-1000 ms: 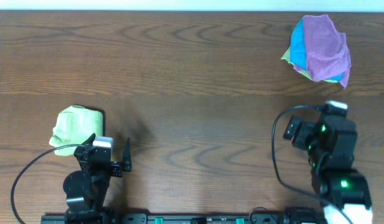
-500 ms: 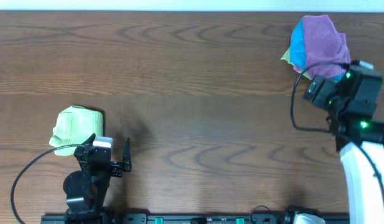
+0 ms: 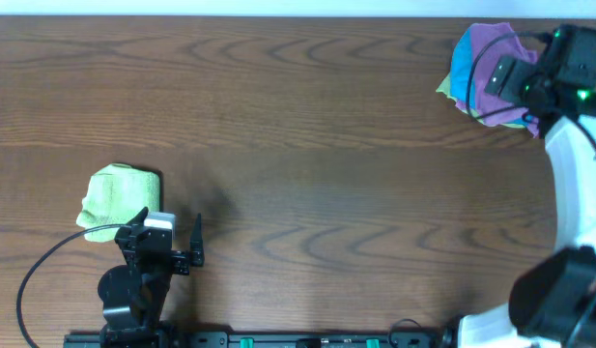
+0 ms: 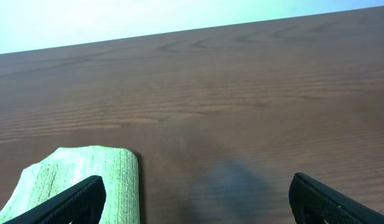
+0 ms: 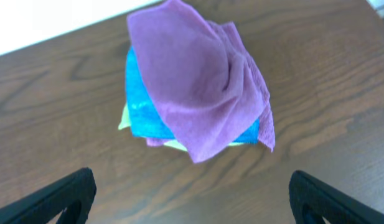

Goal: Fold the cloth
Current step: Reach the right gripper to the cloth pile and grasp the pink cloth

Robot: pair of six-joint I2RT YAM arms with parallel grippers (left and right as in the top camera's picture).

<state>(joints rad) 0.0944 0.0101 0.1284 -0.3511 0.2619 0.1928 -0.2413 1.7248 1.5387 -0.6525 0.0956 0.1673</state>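
Hovering at the near left edge of the table [image 3: 307,126], the left hand [image 4: 195,196] has its two fingers spread wide apart with nothing between them, only bare wood under the gap. Just to its left and slightly farther back lies a folded lime-green cloth [image 3: 119,198], its right edge close beside the left finger in the wrist view but not gripped.

The middle of the table is brown wood grain.

At the far right corner, the right arm reaches out, and the right hand [image 5: 192,193] hovers above a small pile of cloths with its fingers also wide apart, holding nothing. The purple cloth [image 5: 198,81] is on top of that pile, crumpled and draped loosely, not flat. Under it lies a bright blue cloth [image 5: 142,106], showing mostly on the pile's left side, and a sliver of yellow-green cloth [image 5: 123,121] peeks out beneath the blue at the left edge.
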